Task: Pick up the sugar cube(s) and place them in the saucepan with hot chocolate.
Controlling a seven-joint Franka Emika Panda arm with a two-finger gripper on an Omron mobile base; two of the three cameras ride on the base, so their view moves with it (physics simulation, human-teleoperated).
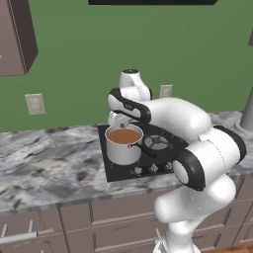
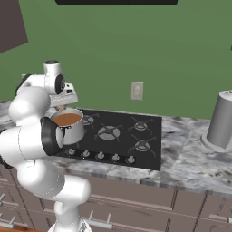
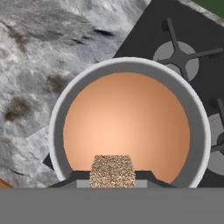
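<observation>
The saucepan with hot chocolate [image 1: 121, 150] stands on the front left burner of the cooktop, silver with a black handle and brown liquid inside. In the hand view its rim [image 3: 57, 131] rings the brown liquid straight below the hand. My gripper [image 3: 112, 176] is shut on the sugar cube [image 3: 112, 170], a speckled brownish block between the two fingertips [image 3: 78, 178], hanging over the pan's near edge. From the base views the gripper [image 1: 126, 123] [image 2: 61, 108] hovers just above the saucepan [image 2: 74, 132], apart from the liquid.
The black cooktop [image 2: 136, 136] has several burners and a row of knobs [image 2: 99, 156] along its front. A tall grey cylinder [image 2: 221, 120] stands on the marble counter [image 1: 44, 158] at the right. Wall outlets [image 2: 137, 90] sit on the green wall behind.
</observation>
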